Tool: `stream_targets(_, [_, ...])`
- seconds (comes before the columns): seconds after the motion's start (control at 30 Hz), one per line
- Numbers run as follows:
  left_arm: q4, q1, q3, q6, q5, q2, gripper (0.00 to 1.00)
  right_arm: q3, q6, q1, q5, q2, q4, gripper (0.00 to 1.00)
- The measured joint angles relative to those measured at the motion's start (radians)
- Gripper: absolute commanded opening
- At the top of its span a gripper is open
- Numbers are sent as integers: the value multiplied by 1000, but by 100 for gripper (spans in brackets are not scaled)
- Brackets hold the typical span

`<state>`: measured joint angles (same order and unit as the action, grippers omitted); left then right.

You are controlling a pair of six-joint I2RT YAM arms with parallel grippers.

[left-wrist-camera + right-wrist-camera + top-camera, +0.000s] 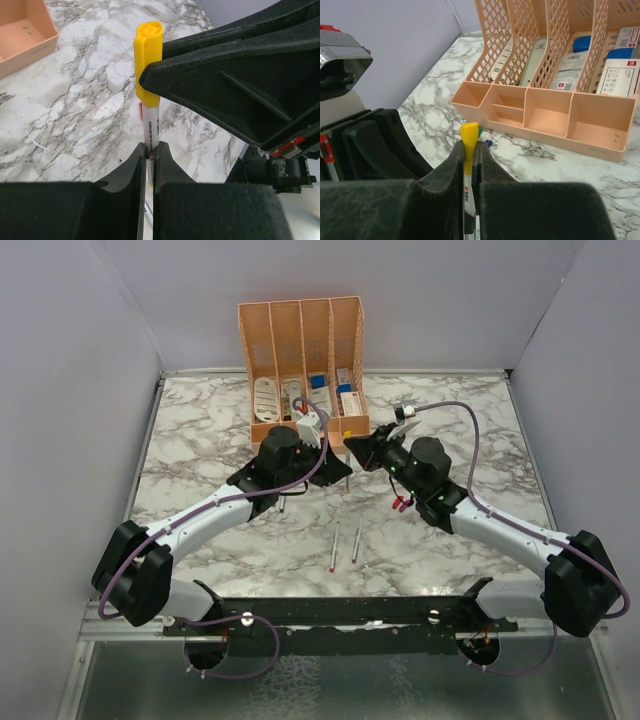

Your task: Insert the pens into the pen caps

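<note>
We look down on the table [200, 430] from its near edge. Both wrist views, very close, share the yellow-capped pen [149, 87].

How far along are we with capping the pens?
No finished pen shows clearly. In hand: the left claw grips a pen while the right claw holds the yellow cap, which already sits over its tip. Left: three more pens lie loose on the table, and a green bit and a blue bit, probably caps, wait by the organiser.
</note>
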<state>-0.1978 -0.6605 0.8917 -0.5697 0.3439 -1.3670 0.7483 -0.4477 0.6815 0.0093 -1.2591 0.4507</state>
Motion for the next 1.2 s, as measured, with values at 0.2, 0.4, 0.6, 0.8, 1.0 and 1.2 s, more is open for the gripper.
stream_targets(0.2, [43, -2, 0, 9, -70, 4, 0, 53, -4, 3, -8, -53, -63, 1])
stream_targets(0.4, [104, -7, 0, 35, -142, 14, 0, 92, 8, 35, 4, -97, -100, 1])
stream_targets(0.6, [133, -8, 0, 66, -207, 24, 0, 128, 34, 76, 49, -135, -114, 1])
stream_targets(0.8, [179, -8, 0, 108, -266, 40, 0, 167, 39, 99, 70, -177, -140, 1])
stream_targets(1.0, [211, 8, 0, 133, -290, 60, 0, 201, 40, 114, 81, -211, -146, 1])
stream_targets(1.2, [238, 21, 0, 140, -302, 66, 0, 228, 40, 123, 83, -250, -148, 1])
